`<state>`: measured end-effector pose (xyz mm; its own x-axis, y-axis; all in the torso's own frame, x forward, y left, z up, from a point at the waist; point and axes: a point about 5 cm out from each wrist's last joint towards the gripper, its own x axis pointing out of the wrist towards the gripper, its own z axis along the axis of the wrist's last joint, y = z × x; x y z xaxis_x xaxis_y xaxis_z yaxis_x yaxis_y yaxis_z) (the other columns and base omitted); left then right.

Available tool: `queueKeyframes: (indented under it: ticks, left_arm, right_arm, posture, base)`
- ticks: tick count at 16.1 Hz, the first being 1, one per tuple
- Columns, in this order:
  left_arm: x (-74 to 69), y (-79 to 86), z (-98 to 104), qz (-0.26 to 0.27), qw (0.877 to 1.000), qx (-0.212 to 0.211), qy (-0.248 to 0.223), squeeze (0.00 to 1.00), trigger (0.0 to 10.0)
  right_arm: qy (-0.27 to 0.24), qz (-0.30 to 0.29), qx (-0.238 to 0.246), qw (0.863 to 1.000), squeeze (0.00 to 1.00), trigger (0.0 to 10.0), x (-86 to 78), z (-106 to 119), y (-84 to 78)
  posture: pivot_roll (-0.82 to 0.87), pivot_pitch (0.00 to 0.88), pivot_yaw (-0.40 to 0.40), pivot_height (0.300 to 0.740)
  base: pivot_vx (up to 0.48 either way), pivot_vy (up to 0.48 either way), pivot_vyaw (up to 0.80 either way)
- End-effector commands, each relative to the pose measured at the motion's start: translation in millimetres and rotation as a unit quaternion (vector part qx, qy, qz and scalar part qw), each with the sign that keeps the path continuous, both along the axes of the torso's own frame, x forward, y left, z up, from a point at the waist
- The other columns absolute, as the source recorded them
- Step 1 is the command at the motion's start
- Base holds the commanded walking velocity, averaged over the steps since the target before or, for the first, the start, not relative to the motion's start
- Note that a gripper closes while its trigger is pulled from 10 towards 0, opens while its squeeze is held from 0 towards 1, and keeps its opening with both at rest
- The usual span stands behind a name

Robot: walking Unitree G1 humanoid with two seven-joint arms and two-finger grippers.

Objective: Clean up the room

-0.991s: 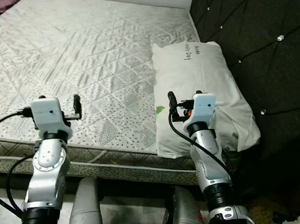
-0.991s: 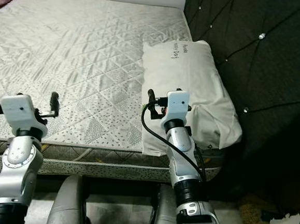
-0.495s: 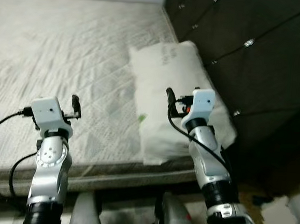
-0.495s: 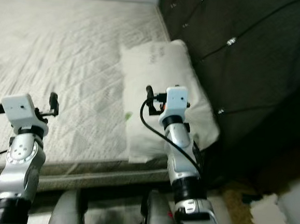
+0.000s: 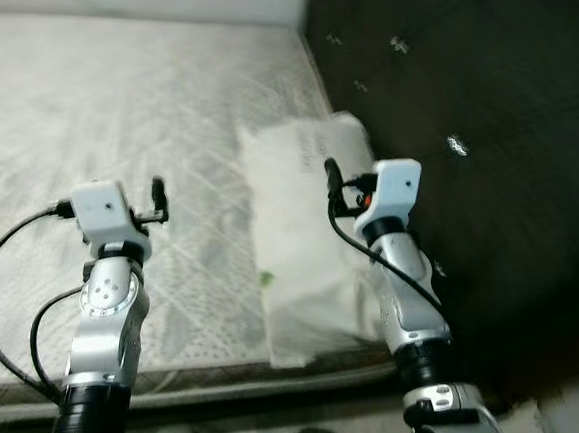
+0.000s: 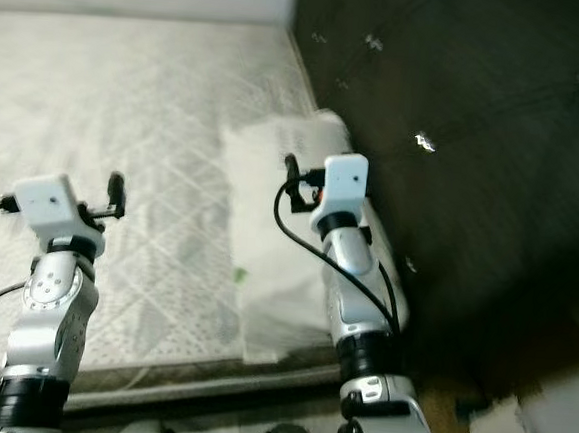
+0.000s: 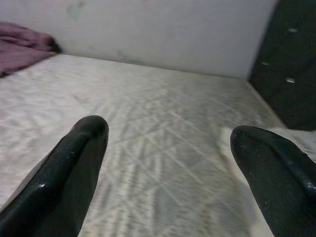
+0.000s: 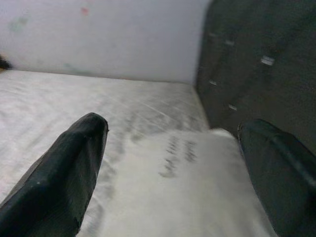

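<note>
Both grippers, left gripper (image 7: 165, 148) and right gripper (image 8: 170, 148), hang spread and empty, likely readied for grasping the pillow (image 5: 299, 217) lying against the headboard (image 5: 476, 141).

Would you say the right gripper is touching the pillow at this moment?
Apart. In the right wrist view the right gripper has its fingers spread wide and held above the pillow, with nothing between them.

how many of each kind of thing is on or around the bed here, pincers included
pillow: 1
mattress: 1
headboard, dark and tufted: 1
purple cloth at the far edge: 1
pincers, both open: 2, left pincer, right pincer
total: 6
</note>
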<state>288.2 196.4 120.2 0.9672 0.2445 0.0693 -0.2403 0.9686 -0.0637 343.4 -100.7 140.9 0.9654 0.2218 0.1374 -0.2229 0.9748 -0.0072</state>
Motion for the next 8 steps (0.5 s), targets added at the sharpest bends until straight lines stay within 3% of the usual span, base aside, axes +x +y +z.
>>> queueKeyframes:
  ticks: [1, 8]
  left_arm:
    - [-1.3, 3.2, -3.1, 0.004, 1.0, 0.003, 0.008, 0.0, 10.0]
    - [-2.0, 8.2, -8.0, 0.015, 1.0, 0.009, 0.026, 0.0, 10.0]
  right_arm:
    - [-0.003, 0.002, 0.002, 1.0, 0.0, 10.0, -1.6, 1.0, 0.4]
    - [0.005, 0.006, 0.001, 1.0, 0.0, 10.0, -1.8, -3.5, 1.1]
  posture:
    - [-0.02, 0.0, -0.042, 0.74]
    - [-0.01, 0.0, -0.04, 0.74]
  base:
    - [0.0, 0.0, 0.0]
    - [0.0, 0.0, 0.0]
